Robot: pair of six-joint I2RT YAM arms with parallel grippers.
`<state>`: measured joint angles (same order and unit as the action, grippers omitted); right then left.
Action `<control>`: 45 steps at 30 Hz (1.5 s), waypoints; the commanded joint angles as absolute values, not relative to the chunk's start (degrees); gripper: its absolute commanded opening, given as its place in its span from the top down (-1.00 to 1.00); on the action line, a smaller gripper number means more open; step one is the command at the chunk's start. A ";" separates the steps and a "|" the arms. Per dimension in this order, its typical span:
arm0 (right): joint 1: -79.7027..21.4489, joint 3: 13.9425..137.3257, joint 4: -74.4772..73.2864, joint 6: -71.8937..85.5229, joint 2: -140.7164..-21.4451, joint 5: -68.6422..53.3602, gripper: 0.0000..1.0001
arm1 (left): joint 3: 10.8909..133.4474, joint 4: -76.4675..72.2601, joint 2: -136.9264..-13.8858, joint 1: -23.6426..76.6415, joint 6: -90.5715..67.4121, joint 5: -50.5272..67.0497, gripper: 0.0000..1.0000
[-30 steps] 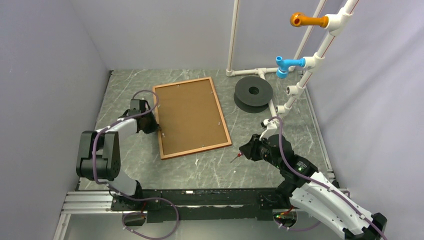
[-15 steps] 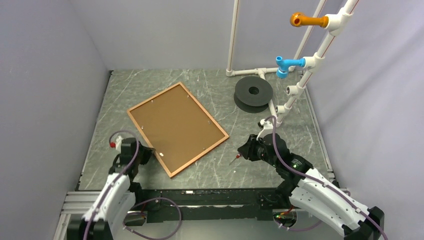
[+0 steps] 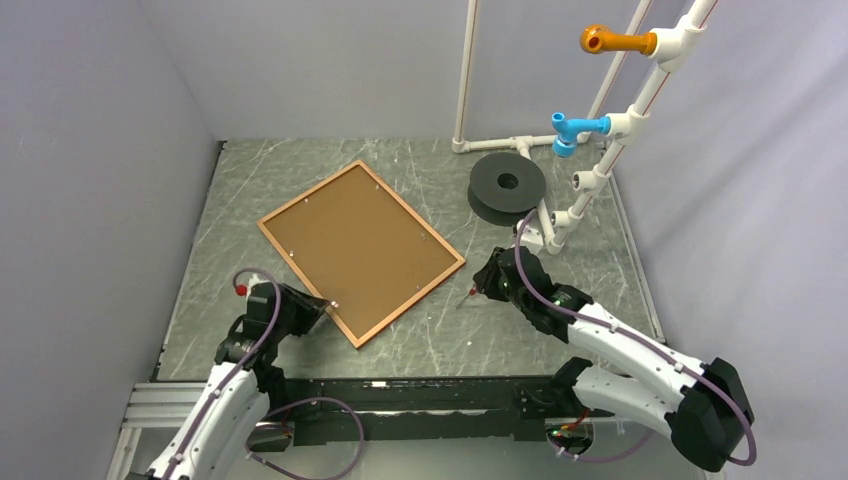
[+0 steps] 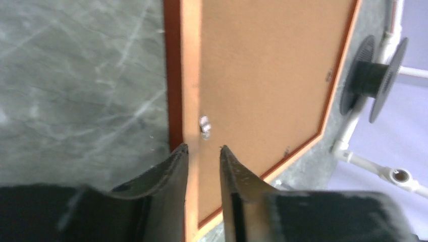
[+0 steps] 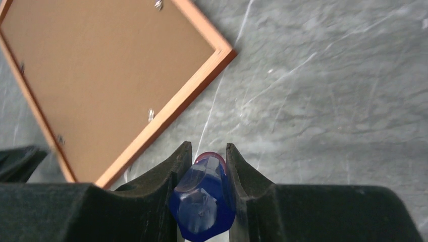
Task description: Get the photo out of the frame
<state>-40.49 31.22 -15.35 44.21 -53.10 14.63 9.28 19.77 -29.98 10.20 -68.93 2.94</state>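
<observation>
So, the frame (image 3: pixel 308 193) is lying flat on the bench (image 3: pixel 250 180), turned on the diagonal, back side up, roughly mid-bench between the two arms. Its brown backing panel (image 3: pixel 360 250) fills the whole opening, so the photo isn't visible in any view (it's covered, can't say more than that). A few small metal tabs (image 4: pixel 204 126) sit just inside the rails, over the panel's edge.

The left jaws are down at the frame's near-left rail, close to the near corner. In the left wrist view they're a little apart with nothing between them. One finger (image 4: pixel 169 174) is over the reddish rail and the other is over the panel, with one of those tabs just ahead of the tips. I can't tell whether the tips actually touch the wood.

The right jaws are clamped on a blue-handled tool (image 5: pixel 202 201). Its thin shaft points down at bare bench just beside the frame's right corner, and it's not touching the frame.

At the back right there's a black spool (image 3: pixel 507 185) lying flat. Next to it is a white pipe stand (image 3: pixel 466 70) with a blue fitting (image 3: pixel 568 130) and an orange fitting (image 3: pixel 605 40) higher up.
</observation>
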 commanded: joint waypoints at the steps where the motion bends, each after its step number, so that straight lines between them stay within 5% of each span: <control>1: -39.40 35.07 -11.36 46.62 -56.47 24.25 1.00 | 14.44 21.87 -28.64 11.15 -59.11 8.45 0.22; 8: -38.17 36.19 -0.60 45.84 -65.05 24.36 1.00 | 18.44 16.39 -37.20 18.69 -43.77 17.92 -0.22; 15: -35.67 44.42 10.63 38.85 -76.16 22.65 1.00 | 26.84 16.32 -48.13 32.66 -37.16 10.81 -0.27; 25: -33.74 45.47 2.21 29.29 -71.39 15.17 1.00 | 36.69 18.03 -67.61 34.24 -27.58 9.43 -0.32; 33: -33.37 37.11 5.01 33.82 -67.15 15.39 1.00 | 36.76 14.37 -74.97 42.86 -31.66 7.60 -0.30; 45: -31.07 45.99 14.92 32.93 -84.58 7.08 1.00 | 34.07 -4.64 -83.90 56.23 -49.72 12.90 -0.29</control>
<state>-31.09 40.82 10.26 34.35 -79.35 12.40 35.68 6.31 -78.04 51.92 -39.55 4.27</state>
